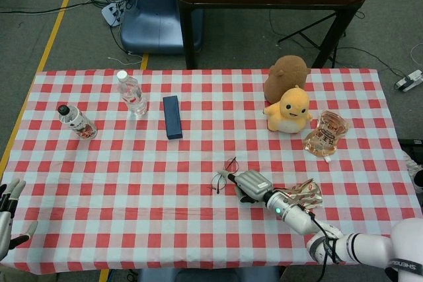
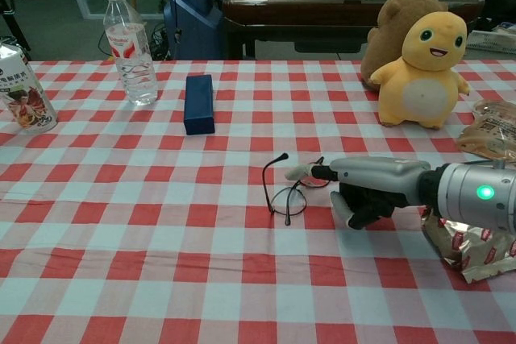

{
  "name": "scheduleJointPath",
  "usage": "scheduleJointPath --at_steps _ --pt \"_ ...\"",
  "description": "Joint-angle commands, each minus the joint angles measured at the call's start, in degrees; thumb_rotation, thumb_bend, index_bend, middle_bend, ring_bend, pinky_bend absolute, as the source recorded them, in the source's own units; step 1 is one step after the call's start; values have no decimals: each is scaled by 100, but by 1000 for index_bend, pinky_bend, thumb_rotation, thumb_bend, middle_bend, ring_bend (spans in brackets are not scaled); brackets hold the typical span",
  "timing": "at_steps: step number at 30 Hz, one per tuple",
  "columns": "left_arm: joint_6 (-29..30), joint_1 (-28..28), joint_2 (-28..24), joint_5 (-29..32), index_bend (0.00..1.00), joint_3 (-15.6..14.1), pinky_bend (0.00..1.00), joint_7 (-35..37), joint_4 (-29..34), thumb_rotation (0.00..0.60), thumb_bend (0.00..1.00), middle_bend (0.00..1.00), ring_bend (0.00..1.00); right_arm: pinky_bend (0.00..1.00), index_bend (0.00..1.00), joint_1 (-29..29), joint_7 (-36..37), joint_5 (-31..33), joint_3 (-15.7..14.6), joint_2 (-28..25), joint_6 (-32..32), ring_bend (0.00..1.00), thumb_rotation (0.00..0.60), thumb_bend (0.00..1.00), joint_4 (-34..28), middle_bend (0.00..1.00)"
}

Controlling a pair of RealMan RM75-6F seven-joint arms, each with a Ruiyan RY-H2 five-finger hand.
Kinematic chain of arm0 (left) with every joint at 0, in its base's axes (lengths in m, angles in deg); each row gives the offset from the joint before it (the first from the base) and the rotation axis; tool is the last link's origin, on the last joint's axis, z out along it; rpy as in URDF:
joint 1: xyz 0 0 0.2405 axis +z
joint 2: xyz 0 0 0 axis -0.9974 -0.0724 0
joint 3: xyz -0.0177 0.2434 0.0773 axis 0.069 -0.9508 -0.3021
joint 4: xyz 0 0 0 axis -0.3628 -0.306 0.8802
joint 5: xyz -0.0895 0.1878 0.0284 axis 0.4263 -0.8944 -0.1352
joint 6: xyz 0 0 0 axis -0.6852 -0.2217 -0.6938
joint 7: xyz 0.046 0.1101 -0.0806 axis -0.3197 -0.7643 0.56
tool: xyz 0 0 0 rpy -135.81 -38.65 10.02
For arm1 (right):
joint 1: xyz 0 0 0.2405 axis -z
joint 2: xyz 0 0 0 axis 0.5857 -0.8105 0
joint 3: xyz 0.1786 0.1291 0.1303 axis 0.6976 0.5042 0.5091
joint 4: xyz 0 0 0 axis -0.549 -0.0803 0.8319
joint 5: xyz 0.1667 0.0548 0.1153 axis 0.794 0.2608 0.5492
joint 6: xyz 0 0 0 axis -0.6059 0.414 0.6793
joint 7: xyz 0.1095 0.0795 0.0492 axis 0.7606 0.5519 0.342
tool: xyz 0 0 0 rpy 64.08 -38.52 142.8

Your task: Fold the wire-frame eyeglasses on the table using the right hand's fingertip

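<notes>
The thin black wire-frame eyeglasses [image 2: 286, 192] [image 1: 224, 177] lie near the middle of the checked table, one temple arm sticking up at the left. My right hand [image 2: 367, 187] [image 1: 250, 185] lies just right of them, one finger stretched out and the rest curled under. Its pale fingertip [image 2: 293, 172] touches the glasses' right side by the other temple. It holds nothing. My left hand [image 1: 8, 212] hangs off the table's left front corner with fingers spread, seen only in the head view.
A dark blue case [image 2: 198, 103] lies behind the glasses. A water bottle [image 2: 131, 44] and a printed can [image 2: 22, 92] stand far left. A yellow plush toy [image 2: 423, 66] with a brown one behind it sits far right, snack packets [image 2: 468, 243] by my right forearm.
</notes>
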Motion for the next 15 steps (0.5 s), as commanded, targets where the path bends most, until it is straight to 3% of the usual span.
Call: scheduleJointPath --at_steps 1,15 --pt "9 4 0 -5 0 0 0 -5 3 600 285 0 0 1000 0 142 -56 -237 -8 -273 399 1000 600 896 -374 1000" --pt "22 -3 -13 -34 0 1 0 -105 80 600 285 0 0 1000 0 506 -132 -1444 -182 -908 1783 1000 600 896 -1398 1000"
